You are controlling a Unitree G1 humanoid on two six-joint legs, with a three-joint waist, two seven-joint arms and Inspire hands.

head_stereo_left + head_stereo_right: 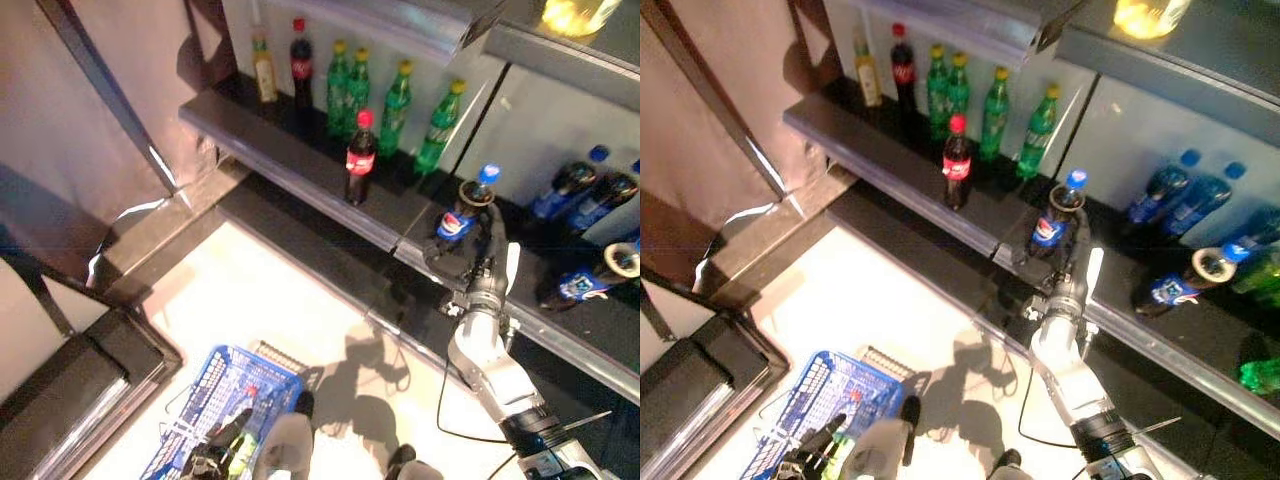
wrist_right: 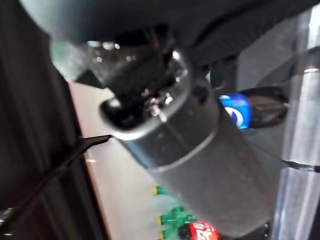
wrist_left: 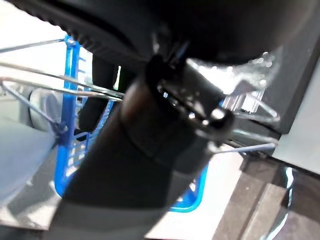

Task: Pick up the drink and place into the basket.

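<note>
A dark cola bottle with a blue cap and blue label (image 1: 458, 218) stands at the front edge of the dark shelf (image 1: 300, 165). My right hand (image 1: 483, 262) reaches up against the bottle's lower right side, its white thumb cover standing off to the right. How the hand sits on the bottle is hidden. The same bottle (image 1: 1048, 228) and right hand (image 1: 1068, 272) show in the right eye view. The blue wire basket (image 1: 235, 385) hangs low at the bottom left. My left hand (image 3: 165, 125) is curled on its wire handle (image 3: 30, 75).
A red-capped cola bottle (image 1: 360, 158) stands alone at the shelf front. Green bottles (image 1: 396, 98) and a yellowish bottle (image 1: 264, 68) line the back. More blue-capped bottles (image 1: 585, 195) stand to the right. The basket holds a dark and green item (image 1: 235, 450).
</note>
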